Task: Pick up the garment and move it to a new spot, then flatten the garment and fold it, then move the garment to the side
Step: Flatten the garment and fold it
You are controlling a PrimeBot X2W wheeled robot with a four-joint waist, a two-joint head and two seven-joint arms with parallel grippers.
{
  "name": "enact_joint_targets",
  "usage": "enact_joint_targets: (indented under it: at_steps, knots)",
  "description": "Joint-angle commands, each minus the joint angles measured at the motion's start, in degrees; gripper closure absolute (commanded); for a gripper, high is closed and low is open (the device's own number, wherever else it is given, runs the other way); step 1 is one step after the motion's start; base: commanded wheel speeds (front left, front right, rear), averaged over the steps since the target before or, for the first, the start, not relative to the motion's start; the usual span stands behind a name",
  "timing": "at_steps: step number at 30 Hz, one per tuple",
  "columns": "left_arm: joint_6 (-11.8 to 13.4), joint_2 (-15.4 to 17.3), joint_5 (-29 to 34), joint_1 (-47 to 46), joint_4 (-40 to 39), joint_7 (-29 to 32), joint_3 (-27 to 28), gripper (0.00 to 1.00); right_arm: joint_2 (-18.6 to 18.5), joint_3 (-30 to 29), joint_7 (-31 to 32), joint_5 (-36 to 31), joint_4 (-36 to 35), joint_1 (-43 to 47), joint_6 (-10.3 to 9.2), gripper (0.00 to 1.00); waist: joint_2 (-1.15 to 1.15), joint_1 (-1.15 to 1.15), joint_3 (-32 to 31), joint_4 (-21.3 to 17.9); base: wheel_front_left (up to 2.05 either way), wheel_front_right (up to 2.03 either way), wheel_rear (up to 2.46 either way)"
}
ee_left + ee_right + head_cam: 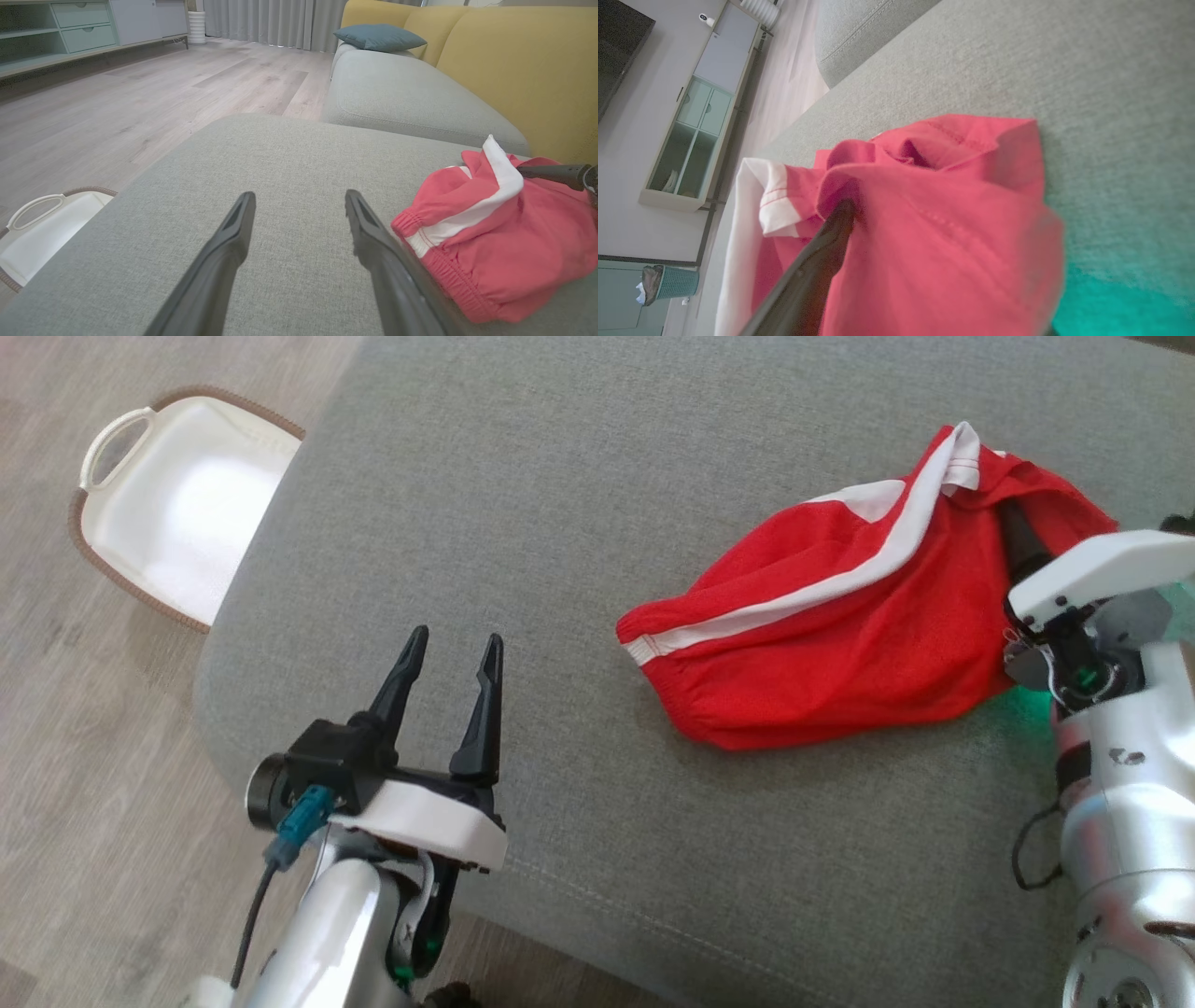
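Note:
The garment (840, 635) is a pair of red shorts with a white side stripe. It lies crumpled on the right half of the grey cushion (560, 523). My right gripper (1032, 541) reaches into its right edge with jaws wide apart. One dark finger (822, 247) goes into a fold while loose cloth (952, 224) drapes over the other. My left gripper (456, 637) hovers open and holds nothing near the cushion's front left. In its wrist view the shorts (504, 242) lie just right of its fingers (233, 242).
A white basket with a brown rim (177, 504) stands on the wooden floor left of the cushion. Beyond the cushion is a sofa with a grey seat (411, 93), yellow back (514, 70) and teal pillow (378, 37).

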Motion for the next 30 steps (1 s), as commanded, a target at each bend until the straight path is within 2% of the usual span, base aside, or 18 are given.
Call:
enact_joint_targets:
  at_steps: [1,7,14,23,30]
  knots:
    - [0.62,0.41,-0.51,-2.46,-1.95,-0.7,1.45,0.0,2.35,1.0,0.16,-0.34,1.8,0.47,0.44,1.0,0.0,0.0,0.01,-0.29,0.0,0.0,0.0]
    - [0.5,0.41,-0.34,-2.42,-1.63,-0.7,1.56,0.0,2.6,2.18,-3.69,3.67,-0.48,0.24,0.44,1.0,0.0,0.0,-0.91,-2.73,0.0,0.0,0.0]
    - [-0.07,0.41,0.77,-2.01,-1.18,-0.7,2.42,0.0,2.66,5.26,-8.9,12.7,-6.37,6.25,0.44,1.0,0.0,0.0,-3.37,-7.57,0.0,0.0,0.0]
    - [-0.75,0.41,1.89,-0.78,-0.92,-0.7,3.95,0.0,2.67,4.07,-15.67,15.7,-11.9,15.54,0.44,1.0,0.0,0.0,-5.95,-12.87,0.0,0.0,0.0]
    - [-1.14,0.41,2.35,1.02,-0.75,-0.7,4.71,0.0,2.67,4.56,-19.26,18.71,-11.5,21.99,0.44,1.0,0.0,0.0,-8.31,-15.52,0.0,0.0,0.0]
